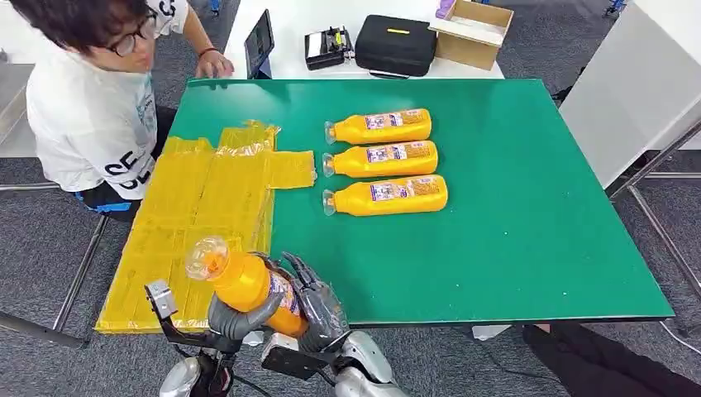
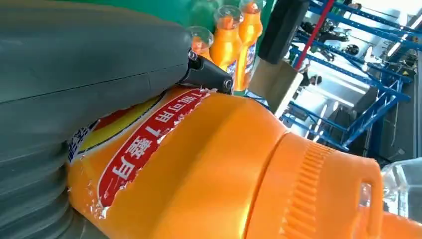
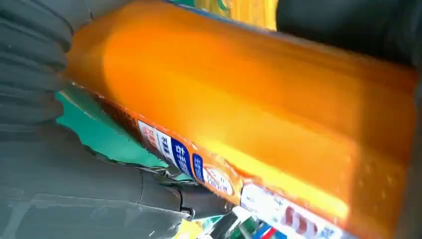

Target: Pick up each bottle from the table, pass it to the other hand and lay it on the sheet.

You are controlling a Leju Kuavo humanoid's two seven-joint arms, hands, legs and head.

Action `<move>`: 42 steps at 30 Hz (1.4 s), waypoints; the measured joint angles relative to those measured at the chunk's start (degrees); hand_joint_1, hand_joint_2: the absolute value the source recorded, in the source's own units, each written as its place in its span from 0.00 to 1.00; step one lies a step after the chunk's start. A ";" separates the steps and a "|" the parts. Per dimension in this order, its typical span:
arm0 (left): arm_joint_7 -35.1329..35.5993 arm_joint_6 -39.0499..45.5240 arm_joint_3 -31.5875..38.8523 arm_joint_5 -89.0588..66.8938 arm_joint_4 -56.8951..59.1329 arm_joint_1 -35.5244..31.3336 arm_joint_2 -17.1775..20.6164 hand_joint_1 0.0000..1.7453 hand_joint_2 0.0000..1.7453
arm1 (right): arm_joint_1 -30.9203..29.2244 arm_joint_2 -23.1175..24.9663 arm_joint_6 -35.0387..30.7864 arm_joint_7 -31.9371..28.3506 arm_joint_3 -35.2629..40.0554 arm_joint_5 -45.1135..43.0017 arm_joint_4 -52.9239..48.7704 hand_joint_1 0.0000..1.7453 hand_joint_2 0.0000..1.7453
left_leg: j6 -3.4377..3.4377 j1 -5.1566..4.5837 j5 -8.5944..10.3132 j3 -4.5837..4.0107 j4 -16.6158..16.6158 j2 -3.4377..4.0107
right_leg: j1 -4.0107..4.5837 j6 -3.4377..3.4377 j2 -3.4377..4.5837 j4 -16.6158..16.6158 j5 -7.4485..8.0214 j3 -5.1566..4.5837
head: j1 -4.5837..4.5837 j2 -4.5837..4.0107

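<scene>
Silver arms end in a grey left hand and a dark-fingered right hand.

Red label band on the held orange bottle printed with white Chinese characters, sideways and partly torn, "月" and "用" made out, small print on the blue-and-white label strip too blurred to be read

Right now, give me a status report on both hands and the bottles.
Left hand and right hand both grip one orange bottle, mid-handover. Three bottles wait on the table. Yellow sheet partly hidden by the held bottle and hands.

three bottles right of sheet
</scene>
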 measured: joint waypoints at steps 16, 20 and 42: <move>-2.21 14.08 4.37 -3.24 -4.88 -5.09 -0.37 1.00 1.00 | 6.42 -2.10 3.54 -6.21 -8.22 -19.36 -32.36 0.00 0.00 | -0.01 0.00 0.01 -0.05 0.00 -0.08 | 0.02 0.01 -0.02 0.01 0.01 0.00 | 0.00 0.00; -2.49 16.61 7.81 -3.43 -2.91 -8.53 0.02 1.00 1.00 | 6.91 -2.34 4.63 -6.66 -8.64 -21.43 -35.31 0.00 0.00 | -0.03 0.00 0.03 -0.05 0.00 -0.08 | 0.02 0.01 -0.02 0.03 0.01 0.00 | 0.00 0.00; -3.25 61.13 6.89 -81.13 7.92 -22.68 6.06 1.00 1.00 | 4.88 -2.34 7.08 -7.65 -8.35 -26.28 -37.84 0.00 0.00 | -0.05 0.01 0.14 -0.11 0.00 -0.20 | 0.02 -0.12 -0.04 0.06 0.10 -0.02 | 0.00 0.00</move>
